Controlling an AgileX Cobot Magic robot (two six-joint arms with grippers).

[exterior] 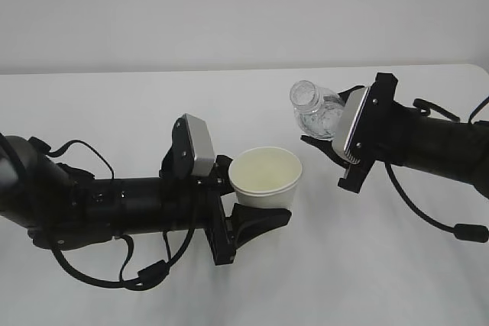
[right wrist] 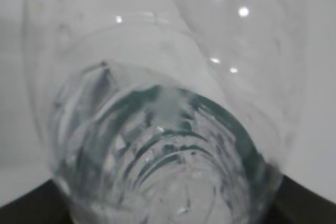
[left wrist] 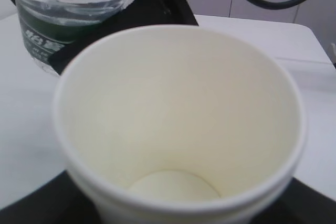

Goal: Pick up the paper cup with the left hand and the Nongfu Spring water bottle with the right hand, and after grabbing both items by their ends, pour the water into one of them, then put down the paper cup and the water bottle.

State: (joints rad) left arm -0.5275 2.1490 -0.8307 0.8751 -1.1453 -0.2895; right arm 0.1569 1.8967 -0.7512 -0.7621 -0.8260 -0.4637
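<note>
Left hand [exterior: 252, 223] clamped low on light, crushable paper cup [exterior: 265, 179]; right hand [exterior: 332, 146] clamped on slippery, tilted Nongfu Spring water bottle [exterior: 315, 108].

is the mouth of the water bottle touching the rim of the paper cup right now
Apart. The exterior view shows bare table between the water bottle mouth and the paper cup rim; the bottle sits up and to the right.

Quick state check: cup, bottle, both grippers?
paper cup: upright, empty, held off the table.
water bottle: uncapped, tilted towards the cup, water inside, none pouring.
left gripper: shut on the cup's base.
right gripper: shut on the bottle's lower end.
</note>
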